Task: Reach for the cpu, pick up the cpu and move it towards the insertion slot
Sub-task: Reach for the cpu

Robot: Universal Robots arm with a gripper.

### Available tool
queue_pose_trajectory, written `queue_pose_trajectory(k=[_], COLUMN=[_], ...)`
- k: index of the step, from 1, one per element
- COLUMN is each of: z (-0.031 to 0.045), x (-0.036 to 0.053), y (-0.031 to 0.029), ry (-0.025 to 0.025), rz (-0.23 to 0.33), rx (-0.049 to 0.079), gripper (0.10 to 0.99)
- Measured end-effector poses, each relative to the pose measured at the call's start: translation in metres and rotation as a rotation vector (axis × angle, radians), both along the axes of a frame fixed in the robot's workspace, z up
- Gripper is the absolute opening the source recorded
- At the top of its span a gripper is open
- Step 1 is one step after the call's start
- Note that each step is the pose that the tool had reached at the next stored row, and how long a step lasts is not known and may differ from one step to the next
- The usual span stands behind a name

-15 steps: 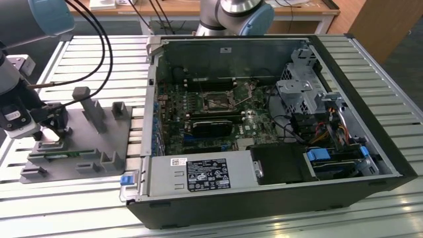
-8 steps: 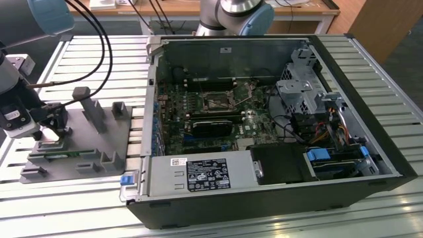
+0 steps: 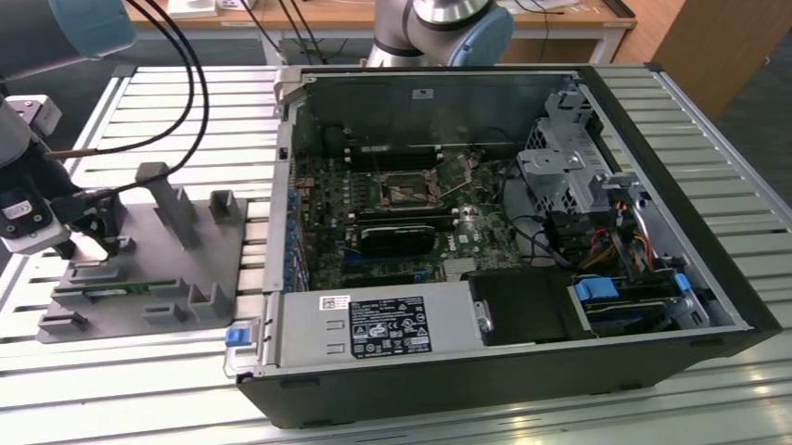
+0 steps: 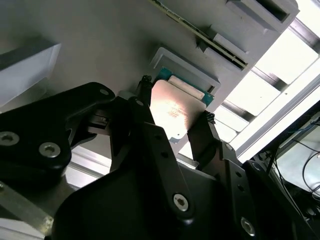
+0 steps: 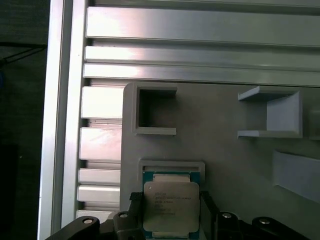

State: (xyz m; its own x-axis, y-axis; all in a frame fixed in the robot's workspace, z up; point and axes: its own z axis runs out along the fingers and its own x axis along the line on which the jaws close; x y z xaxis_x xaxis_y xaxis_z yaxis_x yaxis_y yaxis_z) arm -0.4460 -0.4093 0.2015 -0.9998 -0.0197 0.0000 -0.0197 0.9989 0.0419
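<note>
Over the grey tray (image 5: 225, 150), my gripper (image 5: 170, 199) clamps narrowly on the cpu (image 5: 171, 210), which sits in its pocket.
Light, stiff, slick-topped and probably fragile; I judge opposite edges the safest hold.

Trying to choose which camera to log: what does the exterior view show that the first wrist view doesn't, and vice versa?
Exterior view: the open computer case with the insertion slot on its motherboard. First wrist view: the cpu seated in its holder, silvery top up. Shared: the grey fixture plate, the slatted aluminium table and the pincer.
</note>
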Motion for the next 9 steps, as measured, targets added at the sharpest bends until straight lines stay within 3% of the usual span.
queue_pose_trajectory(k=[9], z=[0.009], x=[0.0], y=[0.0], ry=[0.0], rz=[0.0], rx=[0.0], gripper=[0.541])
